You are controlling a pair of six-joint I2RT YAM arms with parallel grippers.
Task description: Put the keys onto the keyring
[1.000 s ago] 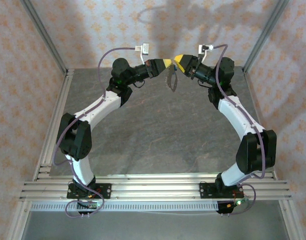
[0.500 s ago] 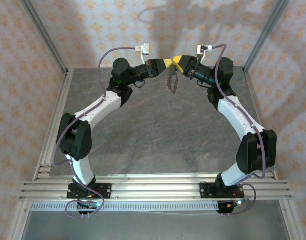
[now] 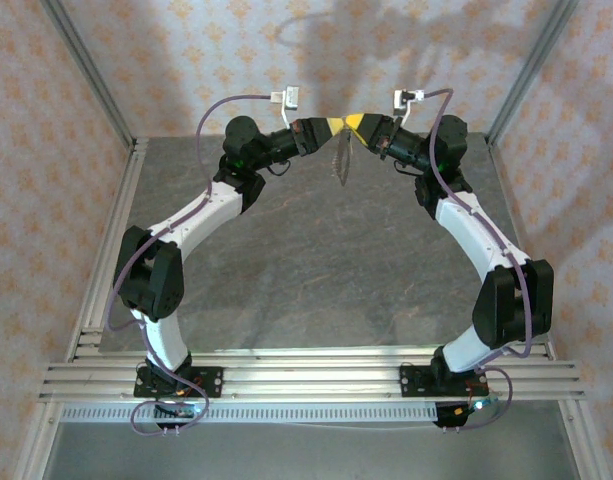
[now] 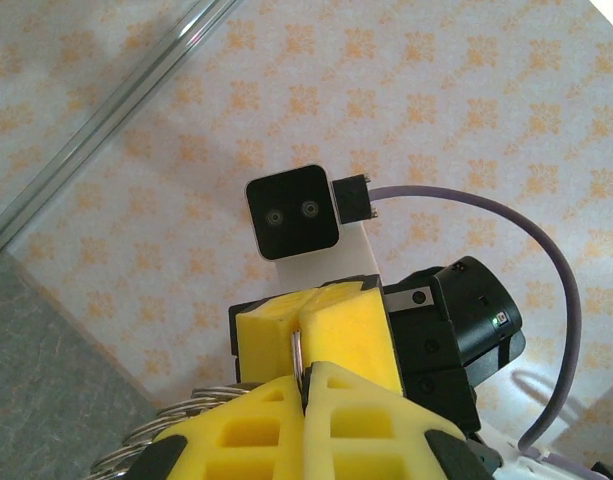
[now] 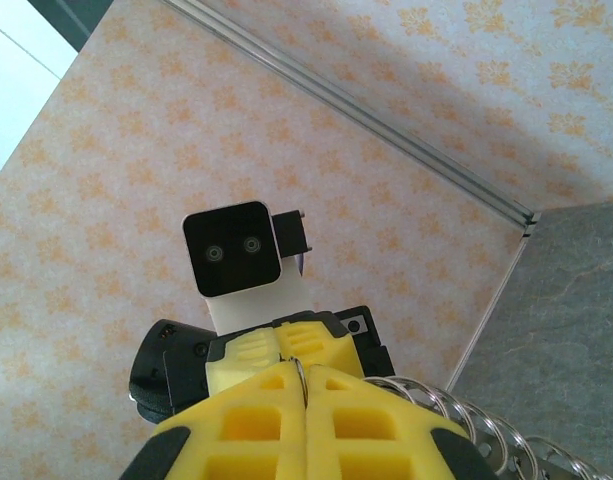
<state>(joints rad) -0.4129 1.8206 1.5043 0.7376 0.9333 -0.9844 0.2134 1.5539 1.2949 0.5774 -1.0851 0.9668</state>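
Note:
High over the back of the table my two grippers meet tip to tip. The left gripper [image 3: 334, 126] and the right gripper [image 3: 357, 124] are both shut on the top of the keyring [image 3: 341, 160], a pale chain-like loop hanging below them. In the left wrist view, a thin metal wire of the keyring [image 4: 299, 352] is pinched in the left gripper [image 4: 308, 375], with the right gripper's yellow fingers [image 4: 336, 335] facing it. The right wrist view has the keyring's wire [image 5: 300, 372] clamped in the right gripper [image 5: 304, 374] and its coiled rings [image 5: 456, 412] trailing right. The keys are hidden.
The grey table [image 3: 316, 270] lies far below both grippers. Patterned walls with metal frame posts [image 3: 91, 80] close in the back and sides. Each arm's wrist camera [image 4: 292, 213] faces the other at close range.
The right gripper has shut on the keyring and moved slightly left against the left gripper. The hanging loop has drawn narrower. The left arm has stayed put.

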